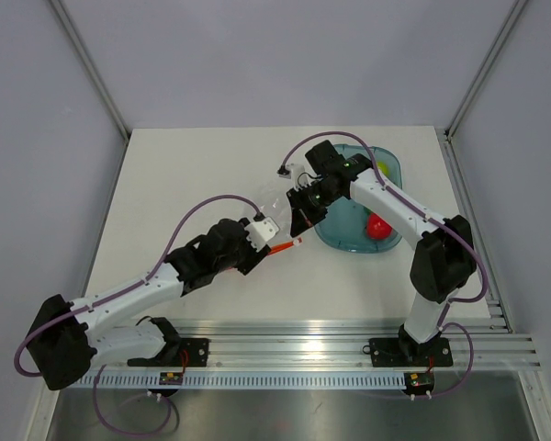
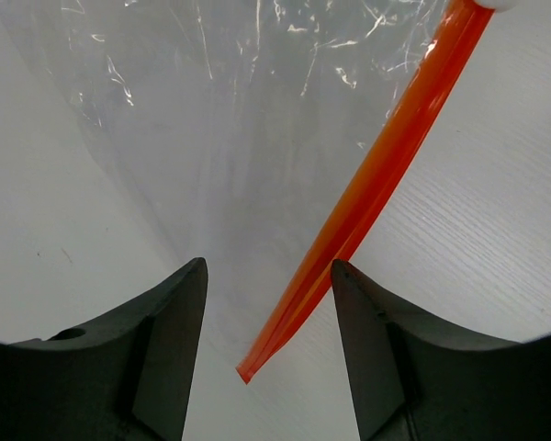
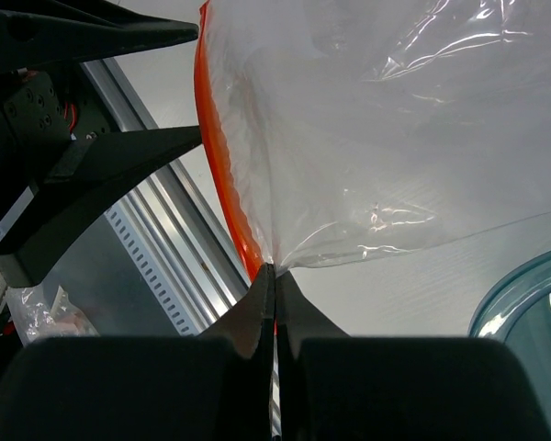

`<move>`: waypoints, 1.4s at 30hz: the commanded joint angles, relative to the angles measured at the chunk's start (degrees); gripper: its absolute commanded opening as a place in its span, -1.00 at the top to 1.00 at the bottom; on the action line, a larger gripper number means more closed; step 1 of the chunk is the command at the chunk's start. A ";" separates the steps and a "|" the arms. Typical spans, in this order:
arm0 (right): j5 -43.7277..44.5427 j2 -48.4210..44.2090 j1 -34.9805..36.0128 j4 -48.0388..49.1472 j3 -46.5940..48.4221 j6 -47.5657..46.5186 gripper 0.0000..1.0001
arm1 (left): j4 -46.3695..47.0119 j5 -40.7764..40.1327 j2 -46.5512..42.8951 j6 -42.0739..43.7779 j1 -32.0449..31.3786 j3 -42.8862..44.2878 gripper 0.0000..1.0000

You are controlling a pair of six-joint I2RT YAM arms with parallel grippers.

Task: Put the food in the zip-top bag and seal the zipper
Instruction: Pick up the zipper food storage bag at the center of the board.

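we see both arms meeting mid surface (image 1: 193,175). left hand (image 1: 272,241) is at the near end of the orange-red zipper (image 1: 287,245), and right hand (image 1: 300,220) is just beside it, over the clear crumpled zip-top bag (image 1: 277,195). can't tell either grip from here. the teal tray (image 1: 347,230) just right of the bag holds the red fruit (image 1: 378,227). a green fruit (image 1: 384,170) peeks out past the right arm.

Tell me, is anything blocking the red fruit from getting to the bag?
Partly. The red toy fruit lies in the teal tray, so the tray's wall stands between it and the zip-top bag. The right tool, shut on the bag's mouth edge, sits on that side too. Nothing else shows.
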 commanded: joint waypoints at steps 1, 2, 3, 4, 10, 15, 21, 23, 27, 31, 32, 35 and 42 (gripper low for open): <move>-1.34 -2.39 -0.30 0.14 0.03 -0.99 1.00 | 4.77 -3.22 -0.93 1.49 0.00 -0.93 -0.13; -1.43 -2.57 -0.30 0.14 0.03 -0.99 1.00 | 5.12 -3.23 0.03 1.31 0.00 -0.66 -0.11; -1.60 -2.74 -0.30 0.06 0.12 -0.90 1.00 | 5.39 -3.49 0.47 1.22 0.00 -0.57 -0.08; -1.86 -2.74 -0.38 -0.03 0.20 -0.90 1.00 | 5.91 -4.10 1.08 1.05 0.00 -0.57 -0.05; -3.01 -3.18 -0.38 1.28 -0.67 0.16 1.00 | 8.28 -6.21 3.99 1.48 0.18 0.66 -0.02; -4.33 -3.10 -0.38 1.46 -1.03 -0.37 1.00 | 11.72 -8.31 4.95 1.92 0.79 1.18 0.14; -4.42 -3.53 -0.91 1.63 -1.20 -1.25 1.00 | 11.98 -12.36 8.65 0.87 1.93 3.29 1.00; -2.23 -4.15 -1.96 3.56 -1.90 1.29 0.97 | 9.18 -12.11 9.17 -0.79 2.20 5.56 1.00; 7.15 -7.75 -3.81 12.06 -2.43 10.07 -0.76 | -3.98 -11.34 11.19 -15.70 5.53 15.90 1.00; 16.03 -14.15 -3.81 25.43 -9.17 28.74 -0.99 | -21.03 -5.78 15.94 -26.35 8.26 27.18 1.00; 17.72 -16.87 -3.81 28.07 -10.42 30.64 -0.99 | -22.20 -5.43 16.55 -27.94 8.26 28.16 1.00; 22.65 -21.36 -3.72 29.67 -13.58 34.95 -0.99 | -24.49 -1.56 17.17 -32.52 8.18 31.59 1.00; 31.44 -26.03 3.56 30.62 -20.18 37.15 -0.99 | -31.95 -3.93 21.38 -39.29 8.53 40.02 1.00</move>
